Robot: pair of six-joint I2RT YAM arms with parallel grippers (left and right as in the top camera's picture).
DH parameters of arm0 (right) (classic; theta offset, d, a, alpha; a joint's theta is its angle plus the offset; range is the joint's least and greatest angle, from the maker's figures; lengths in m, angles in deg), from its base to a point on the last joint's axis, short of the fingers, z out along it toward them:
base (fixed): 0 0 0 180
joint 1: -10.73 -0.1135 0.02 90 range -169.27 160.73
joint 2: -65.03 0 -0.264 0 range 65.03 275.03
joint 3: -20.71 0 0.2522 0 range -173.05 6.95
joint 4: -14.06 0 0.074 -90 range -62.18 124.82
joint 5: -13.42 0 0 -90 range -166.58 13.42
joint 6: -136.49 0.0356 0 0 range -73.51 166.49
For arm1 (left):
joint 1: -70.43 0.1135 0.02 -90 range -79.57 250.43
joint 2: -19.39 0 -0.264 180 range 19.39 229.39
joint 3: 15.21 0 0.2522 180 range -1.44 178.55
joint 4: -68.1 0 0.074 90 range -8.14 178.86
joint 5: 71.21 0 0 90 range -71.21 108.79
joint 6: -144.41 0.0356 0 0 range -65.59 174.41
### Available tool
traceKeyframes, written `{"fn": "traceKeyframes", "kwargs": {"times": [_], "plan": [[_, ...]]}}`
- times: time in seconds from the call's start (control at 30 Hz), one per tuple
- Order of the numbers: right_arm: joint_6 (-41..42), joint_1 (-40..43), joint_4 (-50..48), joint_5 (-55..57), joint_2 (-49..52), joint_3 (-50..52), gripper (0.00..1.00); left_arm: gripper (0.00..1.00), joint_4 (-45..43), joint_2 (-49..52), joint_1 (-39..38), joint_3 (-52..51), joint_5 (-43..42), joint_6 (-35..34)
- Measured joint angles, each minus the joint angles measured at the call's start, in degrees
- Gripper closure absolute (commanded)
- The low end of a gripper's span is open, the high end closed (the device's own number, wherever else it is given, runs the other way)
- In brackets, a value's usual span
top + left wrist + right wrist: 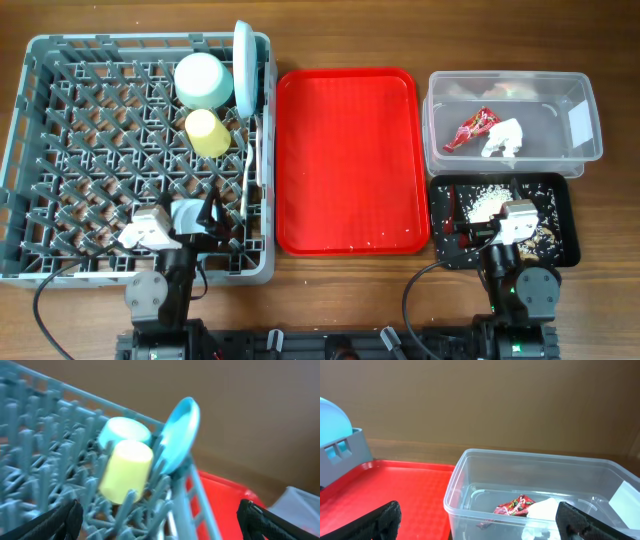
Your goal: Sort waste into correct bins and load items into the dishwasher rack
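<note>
The grey dishwasher rack (60, 150) holds the pale green bowl (203, 80), the yellow cup (207, 132), the upright light blue plate (243, 68) and white cutlery (252, 160) along its right wall. The left wrist view shows the cup (126, 471), bowl (124, 431) and plate (179, 434). The clear tub (585, 95) holds the red wrapper (472, 128) and white tissue (503, 138); both show in the right wrist view (516, 505) (546, 509). Rice scraps (492, 198) lie in the black tray (562, 215). My left gripper (210, 222) is open over the rack's front right. My right gripper (470, 228) is open over the black tray.
The red serving tray (345, 160) lies between the rack and the bins, with a few small crumbs near its front edge. Cables run along the table's front edge by both arm bases.
</note>
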Motion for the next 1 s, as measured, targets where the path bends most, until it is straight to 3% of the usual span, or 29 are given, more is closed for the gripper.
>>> {"fn": "traceKeyframes", "kwargs": {"times": [0.3,0.4,1.0], "plan": [[0.0,0.0,0.0,0.0,0.0,0.0,0.00,0.00,0.3,-0.1,-3.3,0.0,3.8,16.8],[0.0,0.0,0.0,0.0,0.0,0.0,0.00,0.00,0.3,-0.1,-3.4,0.0,3.8,19.4],[-0.2,0.0,0.0,0.0,0.0,0.0,0.00,0.00,0.3,-0.1,-3.4,0.0,3.8,21.4]]}}
